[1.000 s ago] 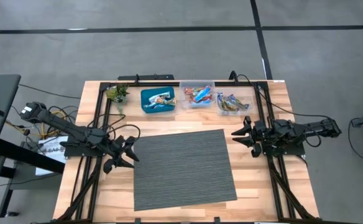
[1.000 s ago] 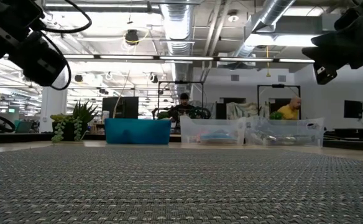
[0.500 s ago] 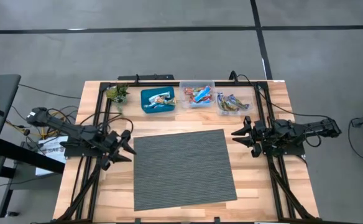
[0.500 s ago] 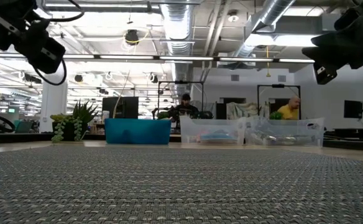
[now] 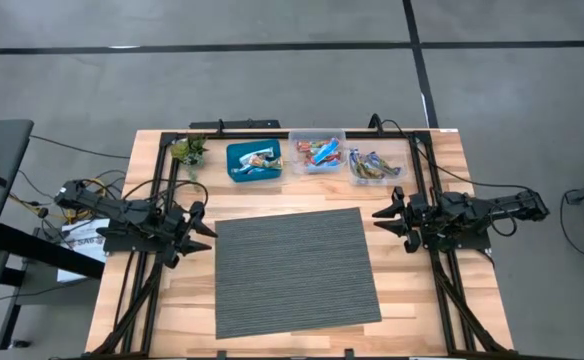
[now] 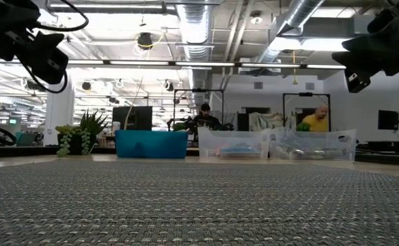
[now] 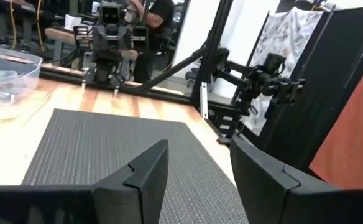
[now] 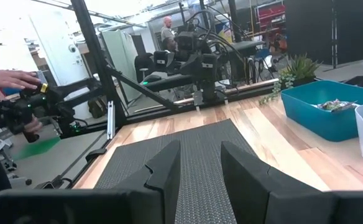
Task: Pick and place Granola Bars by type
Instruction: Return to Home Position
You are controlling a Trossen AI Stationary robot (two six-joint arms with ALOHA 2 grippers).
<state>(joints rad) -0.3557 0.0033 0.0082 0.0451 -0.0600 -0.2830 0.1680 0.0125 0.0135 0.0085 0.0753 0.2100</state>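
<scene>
The granola bars lie sorted in three bins along the table's far edge. Some are in a blue bin [image 5: 254, 161], reddish and blue ones in a clear bin [image 5: 318, 153], and blue and yellowish ones in another clear bin [image 5: 374, 166]. No gripper touches them. My left gripper [image 5: 196, 227] hovers open at the left edge of the grey mat [image 5: 297, 272]; its wrist view shows the spread fingers [image 7: 197, 147]. My right gripper [image 5: 384, 216] hovers open at the mat's far right corner, and its fingers [image 8: 199, 149] are apart too. Both point toward the table's middle.
A small potted plant [image 5: 187, 150] stands left of the blue bin. Black frame rails run along both sides of the table. The mat covers the middle of the table, with nothing lying on it. People sit in the room behind [image 6: 203, 115]; a person's hand [image 8: 10, 79] shows beside the table.
My left arm has moved slightly toward the table's far edge, off the mat's corner, with its fingers still apart. The right arm and the bars have kept still.
</scene>
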